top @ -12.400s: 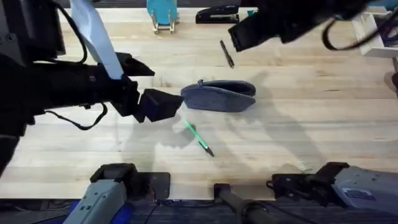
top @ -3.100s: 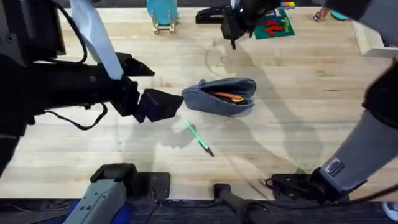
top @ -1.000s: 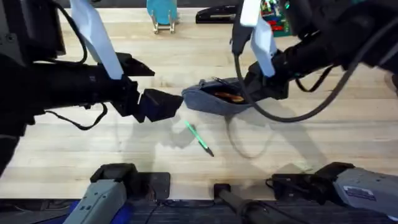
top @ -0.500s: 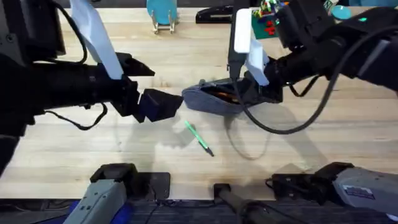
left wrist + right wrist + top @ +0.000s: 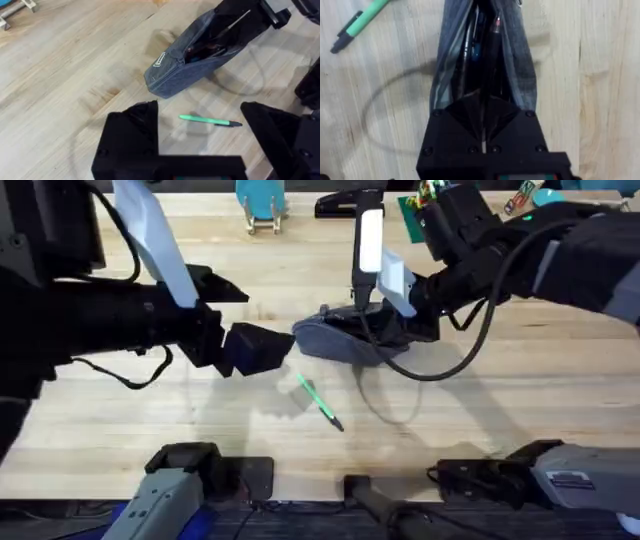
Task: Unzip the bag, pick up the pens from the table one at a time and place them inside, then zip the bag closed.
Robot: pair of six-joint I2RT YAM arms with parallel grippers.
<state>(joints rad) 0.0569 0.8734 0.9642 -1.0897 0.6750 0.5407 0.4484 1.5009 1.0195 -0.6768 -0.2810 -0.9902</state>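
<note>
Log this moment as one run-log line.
stage: first pen going in | right claw: shut on black pen, over open bag | left claw: open | green pen: on table

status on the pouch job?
Right gripper shut on black pen, feeding it into the open bag. Left gripper open, hovering beside the bag. Green pen on table, nothing blocking it.

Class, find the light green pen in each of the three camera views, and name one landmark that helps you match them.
Overhead: the green pen lies on the table below the bag.
Left wrist: the pen lies between that gripper's fingers and the bag.
Right wrist: the pen is in the corner beside the bag.
Shared landmark: the bag.
</note>
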